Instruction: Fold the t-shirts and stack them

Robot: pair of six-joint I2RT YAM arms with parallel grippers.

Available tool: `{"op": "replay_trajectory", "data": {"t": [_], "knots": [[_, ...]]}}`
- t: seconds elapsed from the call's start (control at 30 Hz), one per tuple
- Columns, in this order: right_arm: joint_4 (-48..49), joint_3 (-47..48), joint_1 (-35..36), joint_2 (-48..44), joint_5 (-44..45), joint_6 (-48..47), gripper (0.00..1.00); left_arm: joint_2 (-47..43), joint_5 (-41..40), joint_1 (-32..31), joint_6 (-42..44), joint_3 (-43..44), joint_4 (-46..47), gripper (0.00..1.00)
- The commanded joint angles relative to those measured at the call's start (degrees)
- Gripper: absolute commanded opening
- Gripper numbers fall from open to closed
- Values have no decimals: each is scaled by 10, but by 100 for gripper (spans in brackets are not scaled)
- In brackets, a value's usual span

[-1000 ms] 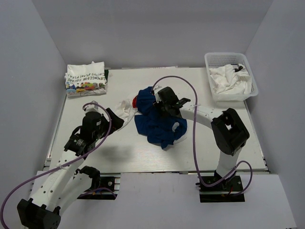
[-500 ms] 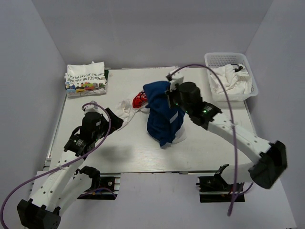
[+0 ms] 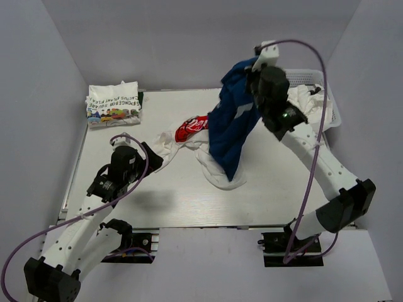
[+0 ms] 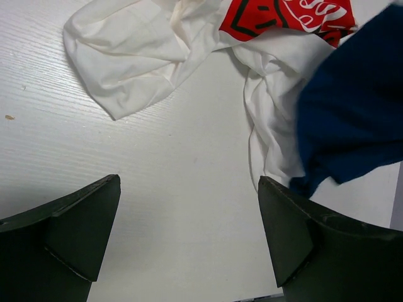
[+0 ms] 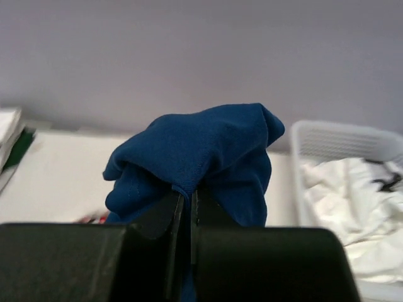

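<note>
Clearly the sorting-out step is in hand: one garment is being drawn up out of a heap so that it can be spread and folded.

At the far left corner of the desk lies the cartoon-print t-shirt, folded into a flat, tidy rectangle with its dark lettering uppermost; I judge this to be the base of the stack. Nearer, the left pincer hovers low over bare wood-grain laminate with its two dark fingers wide apart and nothing between them.

Just beyond it the Coca-Cola t-shirt lies crumpled. It is thin white cotton in soft ridges, with a sleeve thrown out to the left and the red print bunched on top. Its right side runs under and against the blue t-shirt, which hangs as a long limp drape. The top of the blue t-shirt is high in the air and its lower end is down on the desk beside the white cloth.

The right pincer is clamped on a gathered fold at the top of that navy knit, fingers pressed together with the fabric mushrooming above them. At the far right a white slotted plastic basket holds more rumpled white cloth.

Next, I judge, the blue t-shirt must come clear of the white one. The idle left pincer would then need a second hold, at a shoulder or hem, so the shirt can be laid flat on open desk.
</note>
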Motion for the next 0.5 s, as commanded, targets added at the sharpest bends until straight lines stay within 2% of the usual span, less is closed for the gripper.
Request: {"op": "replay_trajectory", "data": {"t": [0.0,0.07,0.1,0.2,0.3,0.4,0.47], "knots": [[50,154,-70,7,38,-30,0,9,-21,-2,6,14,6,100],[35,194,-96,47,32,-52,0,15,-21,-2,6,14,12,100],[30,258,-103,58,36,-61,0,24,-26,-2,6,14,12,100],[0,347,-148,137,45,-83,0,43,-32,-2,6,14,17,100],[4,389,-196,189,44,-104,0,65,-38,-2,6,25,23,100],[22,408,-264,232,28,-72,0,98,-38,-2,6,42,29,100],[21,407,-283,243,11,-72,0,105,-38,-2,13,51,34,100]]}}
